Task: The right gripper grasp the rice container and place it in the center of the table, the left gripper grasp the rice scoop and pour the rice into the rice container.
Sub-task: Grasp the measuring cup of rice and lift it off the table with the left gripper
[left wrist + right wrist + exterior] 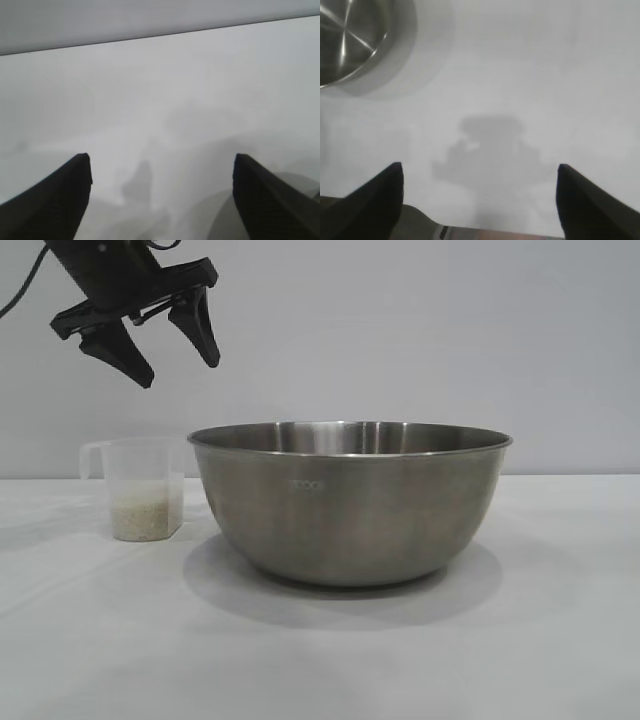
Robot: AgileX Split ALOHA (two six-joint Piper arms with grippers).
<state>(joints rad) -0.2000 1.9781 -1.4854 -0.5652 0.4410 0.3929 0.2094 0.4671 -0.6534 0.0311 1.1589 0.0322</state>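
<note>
the rice container [350, 502] stands upright mid-table [560, 640], with the rice scoop [143, 488] just beside it toward the left edge — rice [146, 517] fills its bottom. the left gripper [170, 338] hangs above the scoop, fingers spread, holding nothing. the right gripper [479, 200] — also spread — hovers over bare table away from the container.

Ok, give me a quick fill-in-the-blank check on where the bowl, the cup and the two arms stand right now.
1. The left gripper hangs above the measuring cup with its fingers ____.
2. The rice lies in the bottom of the ____.
3. The steel bowl stands on the table, and the measuring cup is on its ____ side in the exterior view.
4. The right gripper holds ____.

Missing words: open; measuring cup; left; nothing
</note>
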